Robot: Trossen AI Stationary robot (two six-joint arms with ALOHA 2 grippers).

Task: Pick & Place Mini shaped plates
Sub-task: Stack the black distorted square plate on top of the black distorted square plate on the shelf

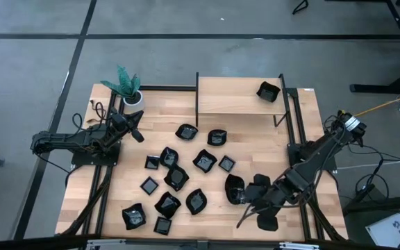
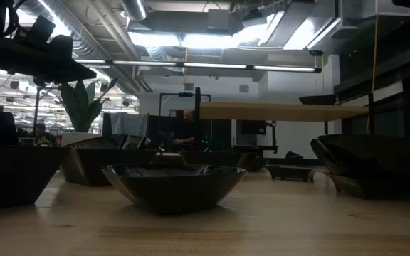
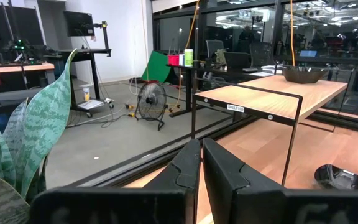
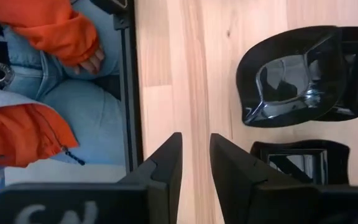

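Note:
Several glossy black mini shaped plates (image 1: 176, 177) lie scattered on the wooden table (image 1: 117, 173). One more plate (image 1: 267, 91) sits on the raised wooden shelf (image 1: 235, 97). My right gripper (image 1: 250, 210) hangs above the table's near right part, tipped downward and open, with bare wood between its fingers (image 4: 196, 146). Beside it lie overlapping plates (image 4: 291, 74) and a square plate (image 4: 300, 163). My left gripper (image 1: 136, 126) waits at the far left, level and shut (image 3: 201, 163), touching nothing.
A white pot with a green plant (image 1: 132, 97) stands at the far left corner, its leaves (image 3: 36, 137) beside my left gripper. A person in orange sleeves and blue jeans (image 4: 61, 93) is just past the table's near edge. A bowl-like plate (image 2: 173, 186) fills the low view's foreground.

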